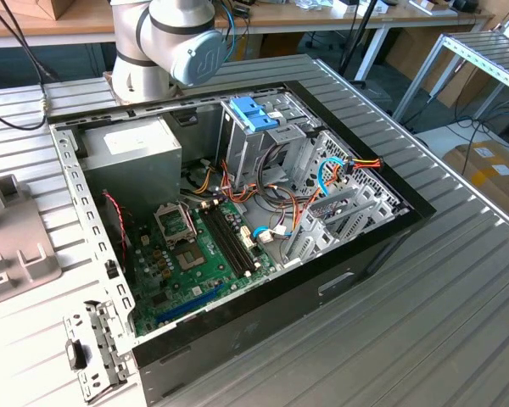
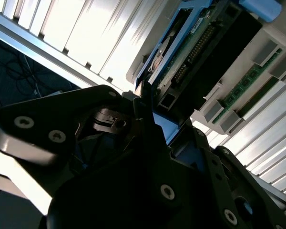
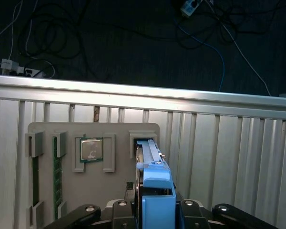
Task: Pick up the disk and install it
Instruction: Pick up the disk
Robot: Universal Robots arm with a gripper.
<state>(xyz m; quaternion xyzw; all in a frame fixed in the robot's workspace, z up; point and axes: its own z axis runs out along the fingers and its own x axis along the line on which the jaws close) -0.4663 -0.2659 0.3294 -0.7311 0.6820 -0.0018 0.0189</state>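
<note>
In the grey slotted tray (image 3: 47, 131) on the ribbed alu surface (image 3: 238, 152), first wrist view, the disk (image 3: 155, 188) stands on edge w/ its smooth light-blue plastic rail uppermost. Black fingers (image 3: 183, 212) pinch its flat sides.

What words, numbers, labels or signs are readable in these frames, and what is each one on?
No text can be read.
Power supply box, its white sticker: print too small.
Motherboard: markings too small.
Disk, board side in the second wrist view: print blurred.
</note>
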